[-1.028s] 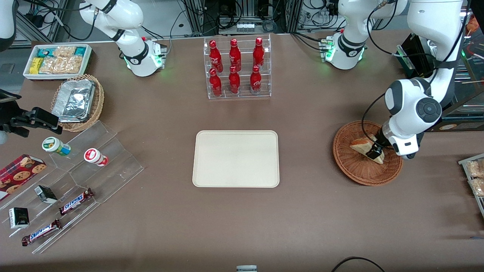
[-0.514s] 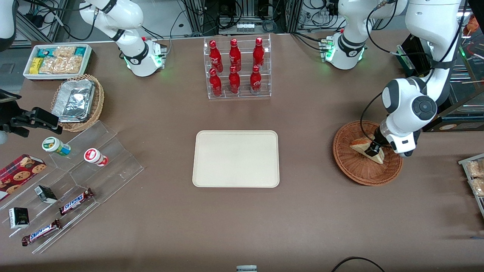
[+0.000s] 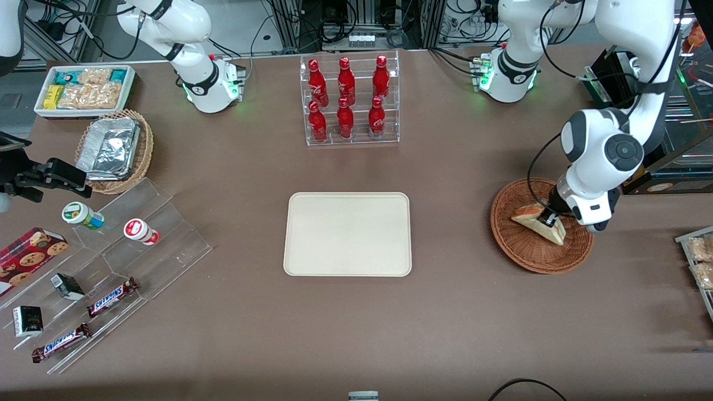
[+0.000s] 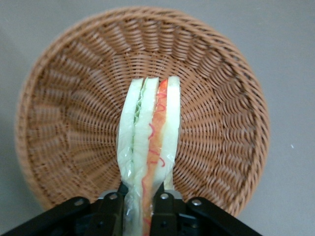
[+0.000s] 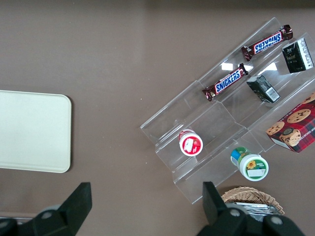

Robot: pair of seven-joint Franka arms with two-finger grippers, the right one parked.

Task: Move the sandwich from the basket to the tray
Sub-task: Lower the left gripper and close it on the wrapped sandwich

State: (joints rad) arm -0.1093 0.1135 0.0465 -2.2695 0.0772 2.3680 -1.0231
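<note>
The sandwich (image 3: 536, 221) is a pale wedge with orange and green filling (image 4: 149, 137), wrapped in clear film. My left gripper (image 3: 548, 220) is closing on its wide end, one black finger on each bread face (image 4: 142, 206). The sandwich rests in the reddish-brown woven basket (image 3: 523, 253), whose round bowl (image 4: 74, 123) lies under the wedge. The cream rectangular tray (image 3: 347, 234) lies flat at the table's middle, toward the parked arm from the basket, with nothing on it.
A clear rack of red bottles (image 3: 349, 100) stands farther from the front camera than the tray. Toward the parked arm's end sit a tan basket with a foil container (image 3: 114, 149), a white snack bin (image 3: 84, 89) and an acrylic display (image 3: 111, 267) of snacks.
The gripper has mostly closed on the sandwich, and the wedge still rests on the basket floor. The wrist has drawn a little away from the front camera.
</note>
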